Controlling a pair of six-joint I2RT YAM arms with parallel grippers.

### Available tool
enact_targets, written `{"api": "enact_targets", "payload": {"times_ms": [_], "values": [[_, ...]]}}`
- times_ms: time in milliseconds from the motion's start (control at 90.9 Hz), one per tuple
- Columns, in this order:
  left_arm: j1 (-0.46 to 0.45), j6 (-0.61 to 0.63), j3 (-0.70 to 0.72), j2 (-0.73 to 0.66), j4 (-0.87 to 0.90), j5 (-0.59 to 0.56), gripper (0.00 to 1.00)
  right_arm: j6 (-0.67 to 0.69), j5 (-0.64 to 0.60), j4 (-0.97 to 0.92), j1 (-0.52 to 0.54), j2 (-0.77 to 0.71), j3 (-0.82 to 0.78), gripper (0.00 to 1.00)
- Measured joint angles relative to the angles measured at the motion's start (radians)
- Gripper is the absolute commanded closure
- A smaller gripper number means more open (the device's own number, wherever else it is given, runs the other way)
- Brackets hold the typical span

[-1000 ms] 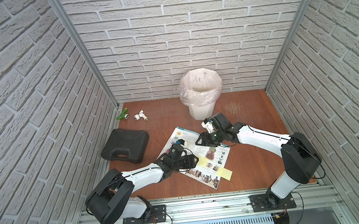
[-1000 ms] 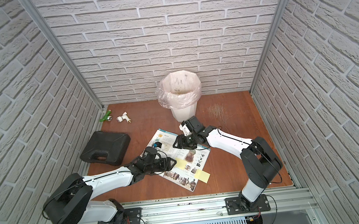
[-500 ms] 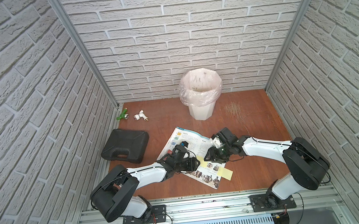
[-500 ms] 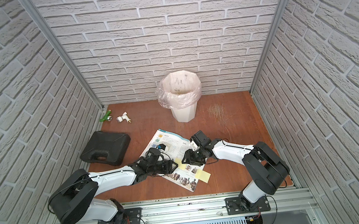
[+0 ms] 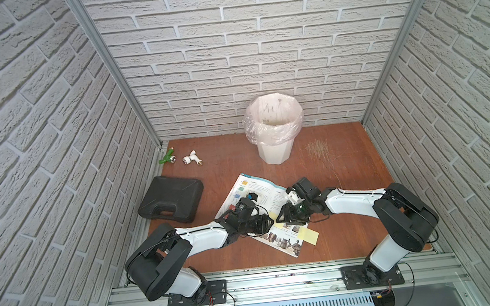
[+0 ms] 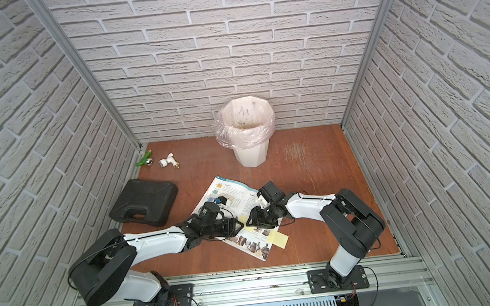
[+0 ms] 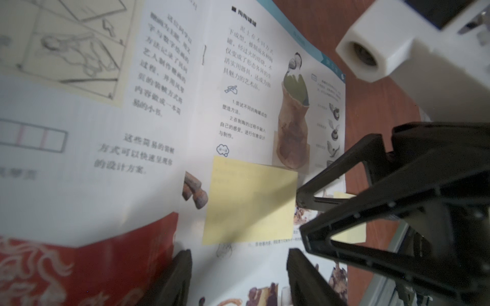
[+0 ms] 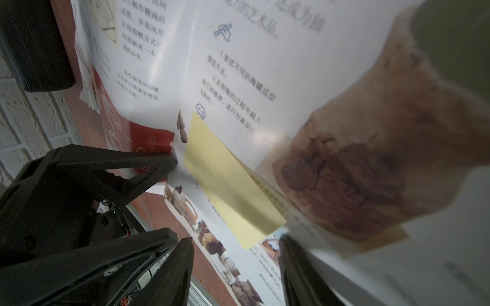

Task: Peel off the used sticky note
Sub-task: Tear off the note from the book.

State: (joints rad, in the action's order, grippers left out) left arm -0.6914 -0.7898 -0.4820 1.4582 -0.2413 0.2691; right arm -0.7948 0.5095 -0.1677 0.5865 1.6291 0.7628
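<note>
The used sticky note (image 7: 252, 198), pale yellow and square, is stuck on the right-hand page of an open book (image 5: 251, 187) lying on the wooden table. In both top views it shows only as a yellow sliver (image 6: 250, 228) between the two gripper tips. My left gripper (image 7: 240, 265) hovers open just short of one edge of the note, with only the page between its fingers. My right gripper (image 8: 236, 254) is open too, tip to tip with the left one (image 5: 275, 219). A corner of the note (image 8: 238, 190) reaches in between its fingers.
Another yellow note (image 5: 309, 235) sticks out past the book's near right edge. A lined white bin (image 5: 274, 131) stands at the back. A black case (image 5: 171, 203) lies to the left, with a green (image 5: 167, 158) and a white fitting (image 5: 192, 158) behind it. Thin scratches mark the table right of the bin.
My right gripper has come down the page towards the front, to the note. My left gripper has narrowed and edged right to meet it.
</note>
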Motion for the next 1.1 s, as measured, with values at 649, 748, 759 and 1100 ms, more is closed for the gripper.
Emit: {"api": "enact_targets", "payload": {"times_ms": [649, 748, 759, 1100], "values": [[0.000, -0.007, 0.013, 0.006, -0.037, 0.000, 0.50, -0.245, 0.063, 0.368, 0.001, 0.077, -0.086, 0.72], [0.000, -0.007, 0.015, 0.006, -0.043, 0.000, 0.50, -0.279, 0.064, 0.405, 0.002, 0.095, -0.087, 0.80], [0.000, -0.007, 0.016, 0.006, -0.043, 0.000, 0.50, -0.283, 0.064, 0.411, 0.002, 0.097, -0.087, 0.81], [0.000, -0.008, 0.030, 0.007, -0.074, -0.001, 0.51, -0.381, 0.063, 0.530, 0.005, 0.112, -0.103, 0.97]]}}
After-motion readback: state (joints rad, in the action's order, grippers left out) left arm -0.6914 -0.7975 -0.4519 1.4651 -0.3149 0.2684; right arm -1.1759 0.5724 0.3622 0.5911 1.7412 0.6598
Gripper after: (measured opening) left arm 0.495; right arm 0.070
